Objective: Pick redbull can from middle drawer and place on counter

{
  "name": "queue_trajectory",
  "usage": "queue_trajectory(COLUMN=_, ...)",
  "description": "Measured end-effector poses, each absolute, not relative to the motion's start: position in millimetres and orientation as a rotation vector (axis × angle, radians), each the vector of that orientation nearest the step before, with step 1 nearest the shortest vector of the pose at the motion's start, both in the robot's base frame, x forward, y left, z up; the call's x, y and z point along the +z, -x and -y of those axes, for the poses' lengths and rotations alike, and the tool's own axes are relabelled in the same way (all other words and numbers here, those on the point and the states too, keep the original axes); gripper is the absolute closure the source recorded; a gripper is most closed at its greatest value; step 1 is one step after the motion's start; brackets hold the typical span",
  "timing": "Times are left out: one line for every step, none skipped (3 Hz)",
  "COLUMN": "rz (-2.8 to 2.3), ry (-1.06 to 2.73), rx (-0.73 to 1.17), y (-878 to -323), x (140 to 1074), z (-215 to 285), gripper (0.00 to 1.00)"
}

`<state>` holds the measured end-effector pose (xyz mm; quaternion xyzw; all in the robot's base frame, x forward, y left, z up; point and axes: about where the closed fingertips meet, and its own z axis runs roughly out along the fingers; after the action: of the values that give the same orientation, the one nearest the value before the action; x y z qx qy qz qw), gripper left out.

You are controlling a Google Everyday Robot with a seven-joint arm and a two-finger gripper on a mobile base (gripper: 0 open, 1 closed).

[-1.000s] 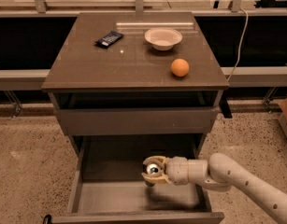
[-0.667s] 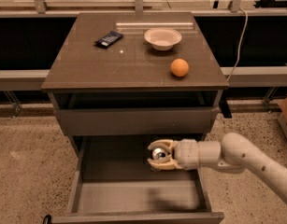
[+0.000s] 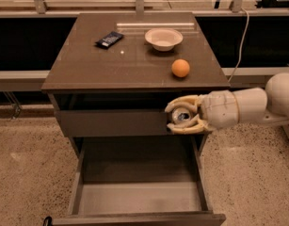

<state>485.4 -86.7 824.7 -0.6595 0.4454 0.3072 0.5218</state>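
Note:
My gripper [image 3: 179,115] is shut on the redbull can [image 3: 181,116]. I see the can's shiny silver top between the two cream fingers [image 3: 181,102]. The gripper holds it in the air in front of the upper drawer front, above the open middle drawer [image 3: 137,197] and just below the front edge of the counter [image 3: 120,65]. The arm comes in from the right. The drawer's grey floor is bare.
On the counter lie an orange ball [image 3: 180,68] near the front right, a white bowl [image 3: 164,38] behind it and a dark flat packet [image 3: 109,39] at the back left. A white cable [image 3: 239,32] hangs at the right. The floor is speckled.
The gripper has lifted the can up out of the middle drawer, from near its floor to the height of the upper drawer front, and shifted a little right.

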Motion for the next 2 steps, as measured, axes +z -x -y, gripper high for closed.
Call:
queue_trajectory(rz=-0.974, ry=1.676, rx=0.718, y=-492, x=905, z=84, gripper=1.0)
queue_trajectory(rz=-0.897, ry=1.755, rx=0.726, y=-503, x=961, z=63, gripper=1.0)
